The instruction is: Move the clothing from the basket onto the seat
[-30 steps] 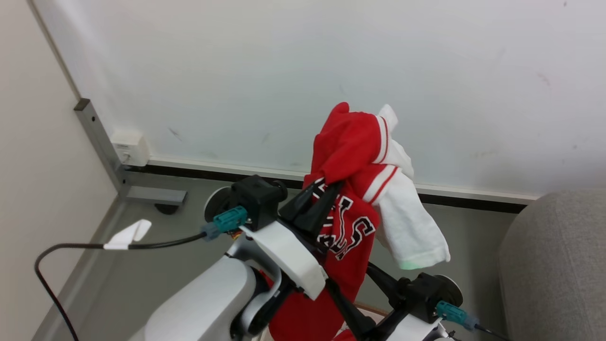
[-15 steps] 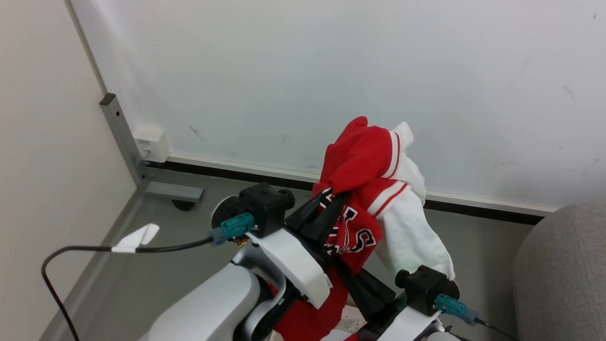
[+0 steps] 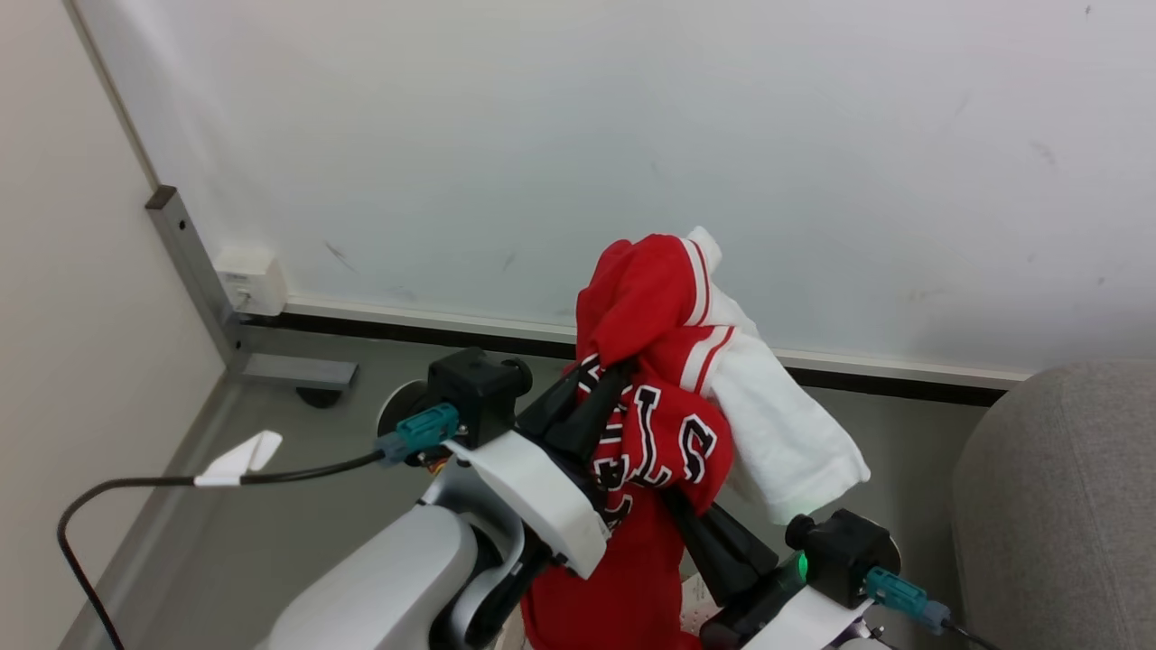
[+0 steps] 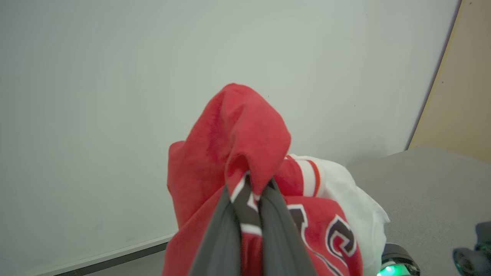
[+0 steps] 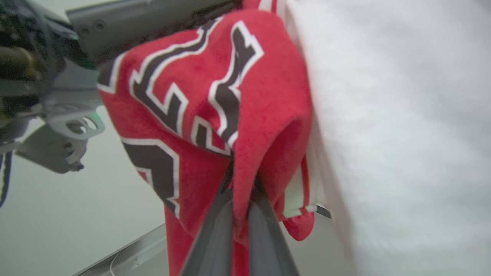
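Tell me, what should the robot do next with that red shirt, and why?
Probably swing both arms to its right, over the grey seat. The left gripper and right gripper are both shut on the red clothing, which hangs in the air with a white cloth bunched against it, and the seat lies off to that side.

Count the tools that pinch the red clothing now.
2. The left tool pinches the bright red soft clothing at its upper fold; the right tool pinches a lower fold beside the white fabric.
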